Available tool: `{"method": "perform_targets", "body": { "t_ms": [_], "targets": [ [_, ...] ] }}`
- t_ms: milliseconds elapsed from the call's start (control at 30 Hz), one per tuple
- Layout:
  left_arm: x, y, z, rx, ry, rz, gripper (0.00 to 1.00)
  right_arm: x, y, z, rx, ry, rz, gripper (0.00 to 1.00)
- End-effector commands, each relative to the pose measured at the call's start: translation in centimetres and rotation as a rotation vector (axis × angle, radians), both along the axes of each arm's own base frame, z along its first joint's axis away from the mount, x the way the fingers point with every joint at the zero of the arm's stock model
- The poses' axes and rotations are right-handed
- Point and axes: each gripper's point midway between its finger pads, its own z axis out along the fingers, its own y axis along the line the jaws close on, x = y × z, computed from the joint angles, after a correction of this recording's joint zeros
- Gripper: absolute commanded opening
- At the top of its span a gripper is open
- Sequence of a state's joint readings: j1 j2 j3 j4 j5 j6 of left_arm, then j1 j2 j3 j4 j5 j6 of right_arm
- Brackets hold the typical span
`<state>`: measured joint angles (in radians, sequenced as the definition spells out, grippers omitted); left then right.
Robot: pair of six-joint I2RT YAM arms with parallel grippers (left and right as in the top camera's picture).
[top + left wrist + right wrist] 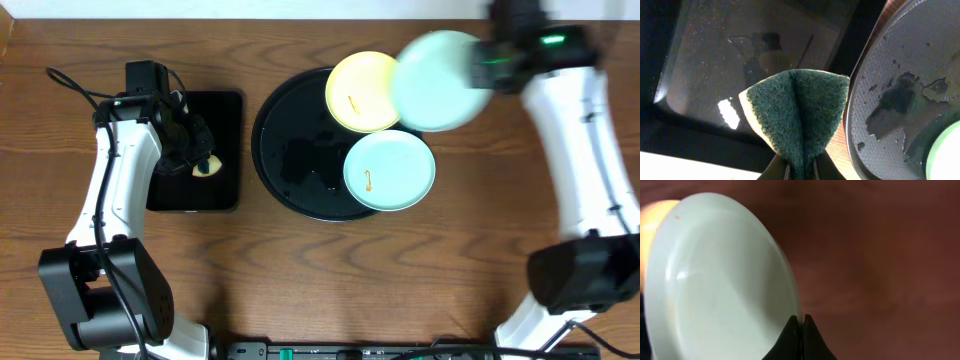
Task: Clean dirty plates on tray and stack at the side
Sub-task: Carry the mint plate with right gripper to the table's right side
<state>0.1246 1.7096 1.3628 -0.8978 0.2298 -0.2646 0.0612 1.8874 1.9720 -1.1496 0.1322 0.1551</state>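
Overhead: mint plate point(440, 80) held aloft beside tray point(290, 150), pinched by right fingers point(490, 65). Yellow plate point(358, 92) and second mint plate point(390, 170), both smeared, lying on tray.

Left wrist: folded sponge point(797, 112) squeezed between left fingers point(800, 170), above small tray point(715, 75).

Right wrist: plate rim clamped. Probably next, bringing sponge to plate face. Blurred brown tabletop point(880, 255) behind; room unseen.

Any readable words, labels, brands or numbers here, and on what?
None can be read. The held plate, yellow plate, mint plate, tray, sponge and small tray bear no writing in any view.
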Motion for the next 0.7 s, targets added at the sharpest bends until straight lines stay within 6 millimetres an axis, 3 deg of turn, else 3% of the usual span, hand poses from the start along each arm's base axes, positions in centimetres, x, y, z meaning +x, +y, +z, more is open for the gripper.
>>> {"method": "perform_targets", "body": {
  "t_ms": [0, 133, 300, 433, 667],
  "targets": [
    [-0.5, 0.2, -0.9, 0.009, 0.026, -0.004, 0.08, -0.3, -3.3, -2.3, 0.164, 0.073, -0.087, 0.01],
    [-0.4, 0.2, -0.9, 0.009, 0.023, -0.003, 0.08, -1.2, -9.5, -6.0, 0.16, 0.172, -0.186, 0.01],
    [-0.4, 0.2, -0.9, 0.009, 0.023, -0.003, 0.08, -1.8, -13.5, -10.5, 0.152, 0.27, -0.196, 0.01],
    [-0.4, 0.2, -0.9, 0.009, 0.023, -0.003, 0.08, -1.6, -14.9, -13.9, 0.161, 0.321, -0.188, 0.01],
    [-0.4, 0.2, -0.9, 0.009, 0.023, -0.003, 0.08, -1.1, -14.8, -18.4, 0.172, 0.383, -0.119, 0.04]
  ]
}}
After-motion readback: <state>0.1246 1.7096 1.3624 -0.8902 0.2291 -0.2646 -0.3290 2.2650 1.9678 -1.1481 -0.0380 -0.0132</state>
